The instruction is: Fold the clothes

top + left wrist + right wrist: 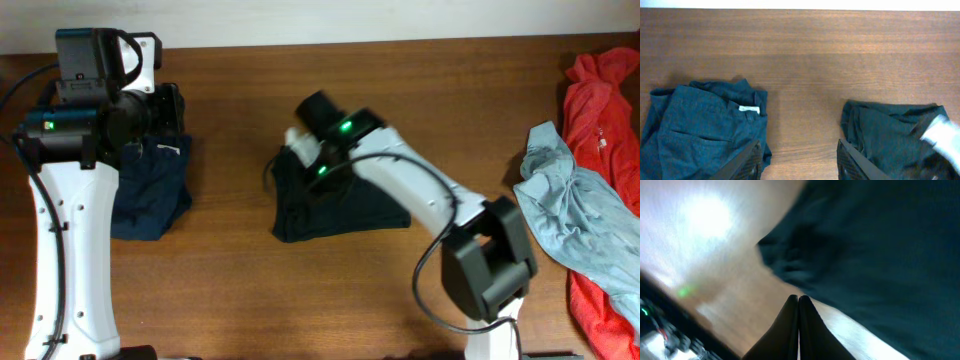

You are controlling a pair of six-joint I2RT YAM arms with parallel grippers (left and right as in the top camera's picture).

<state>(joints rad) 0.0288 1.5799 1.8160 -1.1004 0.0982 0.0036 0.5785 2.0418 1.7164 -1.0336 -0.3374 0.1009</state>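
Observation:
The clothes lie in four heaps. A large black-navy shirt (345,212) is bunched at the table's centre. My right gripper (798,301) is shut just off its edge (875,245), and no cloth shows between the fingers. A folded dark navy garment (700,127) with a white label (749,108) lies at the left. My left gripper (797,165) hangs high above the bare wood between these two garments, open and empty. A red-orange garment (600,95) and a pale grey-blue one (575,215) lie crumpled at the far right.
The right arm (410,190) stretches from its base at the front right across the black-navy shirt. The left arm (60,230) stands along the left edge. Bare wood (230,250) separates the two dark garments.

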